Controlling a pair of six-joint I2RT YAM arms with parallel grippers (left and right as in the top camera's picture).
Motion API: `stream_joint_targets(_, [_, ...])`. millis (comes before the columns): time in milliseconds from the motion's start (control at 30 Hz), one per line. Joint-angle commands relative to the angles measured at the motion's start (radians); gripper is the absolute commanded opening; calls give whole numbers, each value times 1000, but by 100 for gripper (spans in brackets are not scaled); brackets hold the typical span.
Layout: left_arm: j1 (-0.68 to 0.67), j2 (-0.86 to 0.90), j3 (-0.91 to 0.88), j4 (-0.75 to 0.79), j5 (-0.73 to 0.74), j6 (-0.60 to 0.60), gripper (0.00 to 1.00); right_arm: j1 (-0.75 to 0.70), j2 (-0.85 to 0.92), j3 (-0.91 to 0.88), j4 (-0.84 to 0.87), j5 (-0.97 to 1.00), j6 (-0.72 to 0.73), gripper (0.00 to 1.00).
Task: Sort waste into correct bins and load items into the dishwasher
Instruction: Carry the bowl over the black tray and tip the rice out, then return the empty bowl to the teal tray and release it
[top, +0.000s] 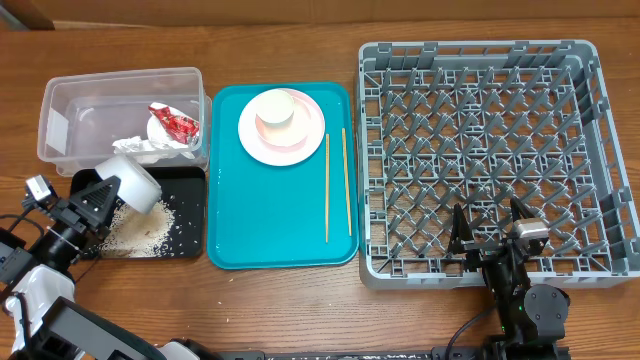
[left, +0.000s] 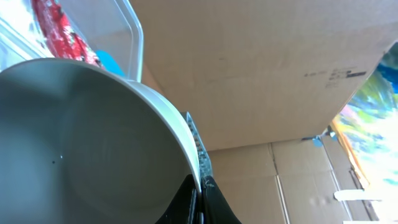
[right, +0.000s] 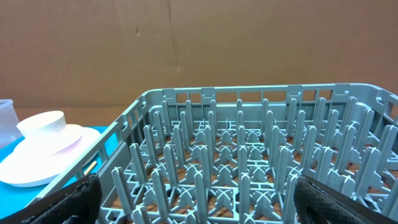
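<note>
Your left gripper (top: 113, 188) pinches the rim of the round white bowl (top: 132, 180), held tilted over the shallow black tray (top: 190, 190) strewn with white rice grains (top: 150, 230). The clear plastic tub (top: 120, 76) stands just behind. Your right gripper (top: 489, 232) gapes wide at the near wall of the grey plastic dish rack (top: 600, 150).

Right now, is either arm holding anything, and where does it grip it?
The left gripper pinches the white bowl by its rim; the right gripper holds nothing.

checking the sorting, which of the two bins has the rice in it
The shallow black rectangular tray, with loose white rice grains scattered on it; the clear rectangular plastic tub behind it holds a crumpled white napkin and red wrapper.
</note>
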Motion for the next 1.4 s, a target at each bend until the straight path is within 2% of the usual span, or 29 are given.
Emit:
stream_joint_targets(0, [-36, 8, -1, -3, 55, 0, 4, 3, -9, -11, 5, 0, -4, 100])
stream_joint_targets(300, [-117, 8, -1, 34, 44, -1, 4, 3, -9, -11, 5, 0, -4, 100])
stream_joint_targets(533, [-277, -7, 0, 11, 53, -12, 4, 3, -9, -11, 5, 0, -4, 100])
stream_joint_targets(700, [-422, -34, 0, 11, -98, -63, 4, 3, -9, -11, 5, 0, -4, 100])
stream_joint_targets(1100, [-899, -108, 0, -16, -557, -131, 4, 3, -9, -11, 5, 0, -4, 100])
stream_joint_targets(1233, [-1065, -108, 0, -109, -845, -130, 4, 3, -9, -11, 5, 0, -4, 100])
stream_joint_targets(1367, [-1180, -108, 0, -163, -1058, -130, 4, 3, -9, -11, 5, 0, -4, 100])
